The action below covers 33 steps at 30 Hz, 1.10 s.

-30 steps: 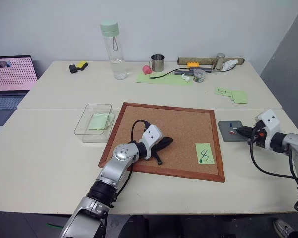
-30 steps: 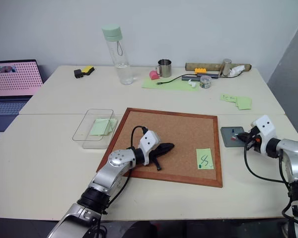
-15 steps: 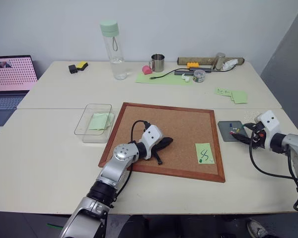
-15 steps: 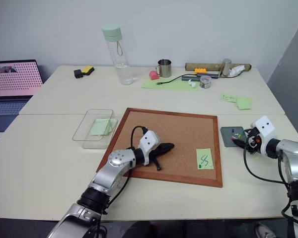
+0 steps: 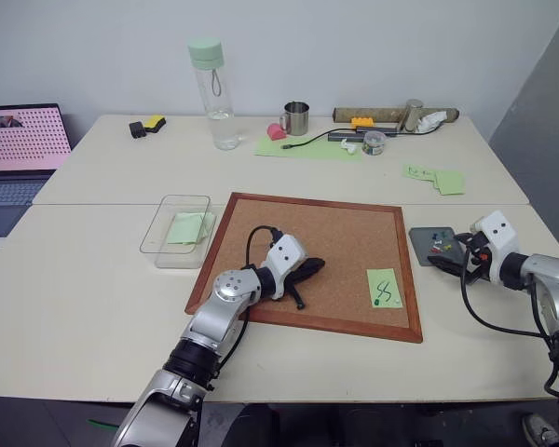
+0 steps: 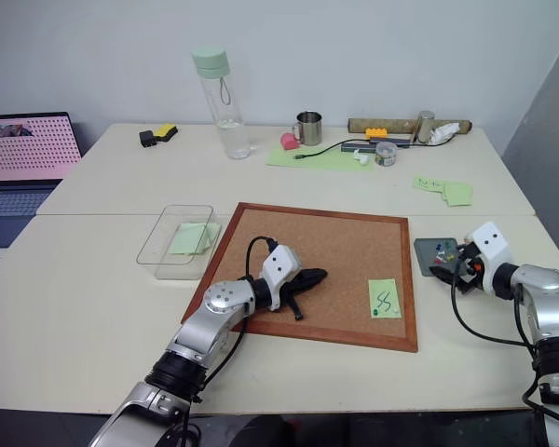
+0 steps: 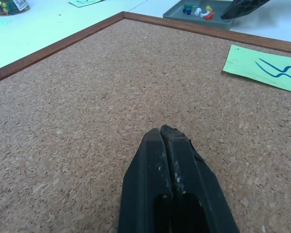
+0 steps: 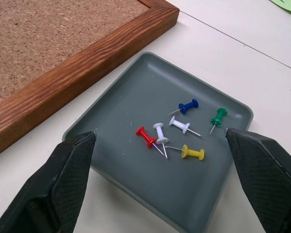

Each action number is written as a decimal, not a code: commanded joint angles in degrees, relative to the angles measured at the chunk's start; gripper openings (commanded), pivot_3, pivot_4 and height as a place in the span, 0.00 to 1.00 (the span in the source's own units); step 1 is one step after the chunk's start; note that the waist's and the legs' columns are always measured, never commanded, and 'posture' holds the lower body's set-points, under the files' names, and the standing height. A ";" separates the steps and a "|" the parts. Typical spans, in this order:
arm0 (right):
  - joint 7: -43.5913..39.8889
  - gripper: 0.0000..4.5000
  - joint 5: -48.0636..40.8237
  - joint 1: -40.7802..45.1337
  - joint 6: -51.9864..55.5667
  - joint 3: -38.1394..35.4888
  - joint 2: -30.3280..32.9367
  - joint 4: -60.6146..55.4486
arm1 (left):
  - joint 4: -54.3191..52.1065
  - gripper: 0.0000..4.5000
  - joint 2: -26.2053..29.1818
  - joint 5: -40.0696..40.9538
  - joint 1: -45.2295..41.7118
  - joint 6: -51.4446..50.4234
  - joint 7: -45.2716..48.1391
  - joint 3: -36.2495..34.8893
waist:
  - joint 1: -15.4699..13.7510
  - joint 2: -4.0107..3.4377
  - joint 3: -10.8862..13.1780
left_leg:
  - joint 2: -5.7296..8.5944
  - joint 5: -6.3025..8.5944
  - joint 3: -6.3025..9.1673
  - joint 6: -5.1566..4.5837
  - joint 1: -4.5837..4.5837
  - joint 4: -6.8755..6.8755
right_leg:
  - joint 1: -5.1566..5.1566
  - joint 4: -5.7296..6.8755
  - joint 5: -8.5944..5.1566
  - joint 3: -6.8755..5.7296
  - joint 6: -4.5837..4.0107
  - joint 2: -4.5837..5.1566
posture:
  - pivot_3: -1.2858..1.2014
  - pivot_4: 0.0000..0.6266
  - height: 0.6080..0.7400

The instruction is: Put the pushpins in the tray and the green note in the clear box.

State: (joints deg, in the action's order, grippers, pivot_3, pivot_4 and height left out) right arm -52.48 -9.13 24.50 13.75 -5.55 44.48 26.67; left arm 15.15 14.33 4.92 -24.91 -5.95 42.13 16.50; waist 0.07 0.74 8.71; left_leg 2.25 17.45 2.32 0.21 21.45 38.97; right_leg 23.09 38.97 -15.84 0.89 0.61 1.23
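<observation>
1. The left gripper point(image 7: 170, 141) is seen pressed shut, empty, resting on the corkboard point(image 5: 340, 233).
2. The green note point(image 5: 384, 287) is pinned near the corkboard's right edge by one green pushpin point(image 5: 376, 301).
3. The right gripper point(image 8: 160, 160) is spread wide over the tray point(image 8: 131, 97), where another green pushpin point(image 8: 217, 117) lies.
4. The clear box point(image 5: 163, 244) is found left of the corkboard.

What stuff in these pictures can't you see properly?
- Left wrist view: the green note is cut off by the picture's edge.
- Left wrist view: a finger of the right gripper covers one corner of the tray.
- Head views: the green pushpin on the note's corner is too small to see sharply.
- Head views: the paper in the clear box is too far away to see any writing.
</observation>
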 commanded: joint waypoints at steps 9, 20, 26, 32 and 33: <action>-12.74 0.99 -8.15 -5.73 1.90 -3.37 8.09 -18.60 | 2.35 0.00 0.28 -1.45 1.74 -1.44 0.33 0.72 | -0.11 -0.04 -0.02 | 0.00 0.01 0.03 -0.01 0.01 0.00 | -0.01 -0.02 0.00 -0.03 0.01 0.00 | 0.52 0.24 1.00; -10.12 0.99 -8.61 -18.70 2.81 1.60 3.99 -36.23 | 2.96 0.00 0.76 -1.78 0.91 -1.29 1.33 0.93 | 0.00 0.06 0.01 | 0.00 0.01 0.08 -0.02 -0.37 -0.04 | -0.43 -0.09 -0.06 -0.04 0.09 -0.01 | 0.52 0.24 1.00; -9.41 0.99 -6.83 -16.96 0.36 3.96 1.54 -32.14 | 3.11 0.00 0.83 -2.10 0.77 -1.30 1.57 0.75 | 0.02 0.08 0.01 | 0.00 0.03 0.18 -0.02 -0.67 -0.12 | -0.80 -0.23 -0.11 -0.10 0.15 -0.01 | 0.52 0.24 1.00; -9.67 0.81 -5.93 -16.51 -1.92 5.14 0.41 -29.20 | 2.79 0.00 0.96 -2.19 0.97 -1.54 1.43 0.55 | 0.03 0.07 0.01 | 0.00 0.02 0.21 -0.02 -0.67 -0.12 | -0.81 -0.23 -0.11 -0.12 0.15 -0.01 | 0.52 0.24 1.00; -9.84 0.76 -5.80 -16.49 -2.22 5.24 0.37 -28.86 | 2.65 0.00 1.02 -2.18 1.07 -1.58 1.41 0.52 | 0.03 0.07 0.01 | 0.01 0.02 0.21 -0.02 -0.67 -0.12 | -0.81 -0.23 -0.11 -0.12 0.15 -0.01 | 0.52 0.24 1.00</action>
State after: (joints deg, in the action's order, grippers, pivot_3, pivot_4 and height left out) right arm -62.08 -14.97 7.48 13.07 0.04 44.78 -1.99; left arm 16.21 14.30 4.16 -25.44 -5.92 43.31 16.62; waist 0.10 0.81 8.71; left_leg 2.25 17.47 2.54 0.19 20.78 38.85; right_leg 22.29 38.73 -15.95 0.77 0.77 1.22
